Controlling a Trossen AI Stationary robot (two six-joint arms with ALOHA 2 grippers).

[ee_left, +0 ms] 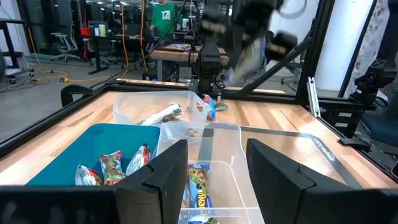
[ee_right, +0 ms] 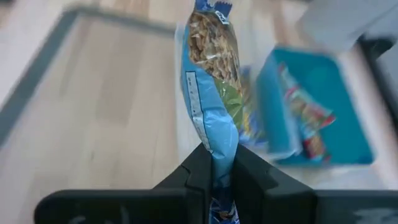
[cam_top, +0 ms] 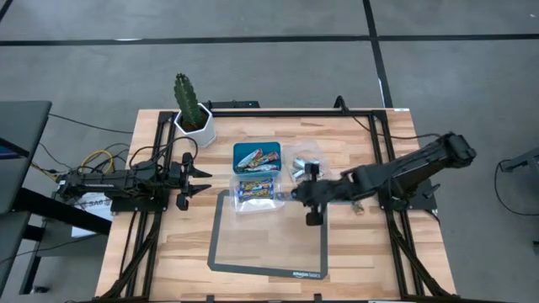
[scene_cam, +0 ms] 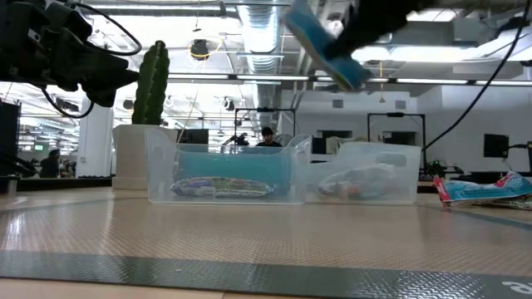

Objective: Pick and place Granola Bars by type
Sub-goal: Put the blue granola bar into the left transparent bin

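Note:
My right gripper [ee_right: 217, 158] is shut on a blue granola bar [ee_right: 211, 81], high above the table beside the tubs; in the low view the bar [scene_cam: 328, 46] hangs tilted near the top. A teal tray [cam_top: 257, 156] holds multicolour bars. The clear tub [cam_top: 255, 191] in front of it holds more bars, and a second clear tub [cam_top: 301, 162] holds silver ones. Loose bars lie flat on the table at the right. My left gripper [cam_top: 205, 178] waits open and level at the table's left, pointing toward the tubs. My right gripper pinches one end of the blue bar [ee_right: 216, 149] between its two fingers, which lie along the bar. The fingers come from the table's right, slanting down. The bar sticks out beyond the fingertips, lifted clear of table and tubs.
A potted cactus [cam_top: 192, 108] stands at the far left behind the tubs. A dark-framed mat [cam_top: 269, 240] covers the near middle of the table. Black frame rails [cam_top: 383, 139] run along the table's sides. A person stands in the room beyond the table.

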